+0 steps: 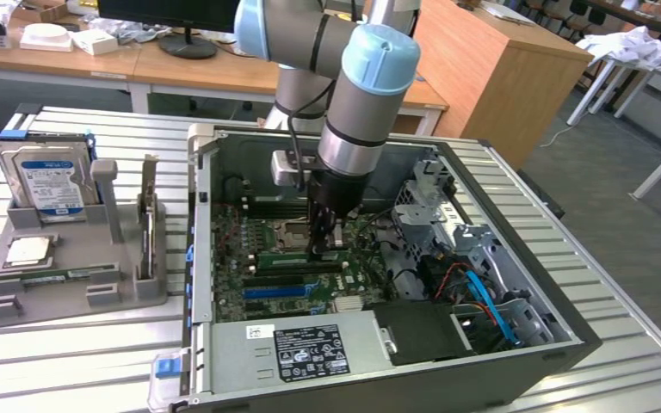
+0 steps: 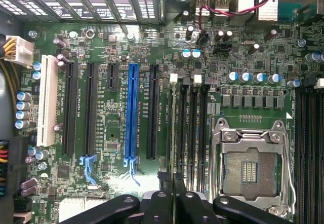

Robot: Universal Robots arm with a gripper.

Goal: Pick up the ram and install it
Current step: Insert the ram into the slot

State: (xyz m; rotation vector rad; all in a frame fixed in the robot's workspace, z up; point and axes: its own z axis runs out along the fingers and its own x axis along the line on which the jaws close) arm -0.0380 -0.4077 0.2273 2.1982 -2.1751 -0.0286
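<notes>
My tool (image 1: 326, 249) lowered inside open computer case (image 1: 515, 215), over motherboard (image 2: 116, 148). Tool closed on ram (image 2: 175, 133), stick held edge-on, upright, lower edge at memory slots (image 2: 195, 127) just beside empty processor socket (image 2: 250, 168). Blue expansion slot (image 2: 132, 112) on ram's other side. Hard drive (image 1: 49, 181) stands in grey holder (image 1: 72, 284) on counter (image 1: 606, 284), exterior view's left.

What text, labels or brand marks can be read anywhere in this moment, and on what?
None can be read.
Hard drive blue-white label: print too small.
Power supply black label and small white sticker: illegible.
Motherboard white silkscreen beside the slots: blurred.
Boxes on the desk: no readable marks.
</notes>
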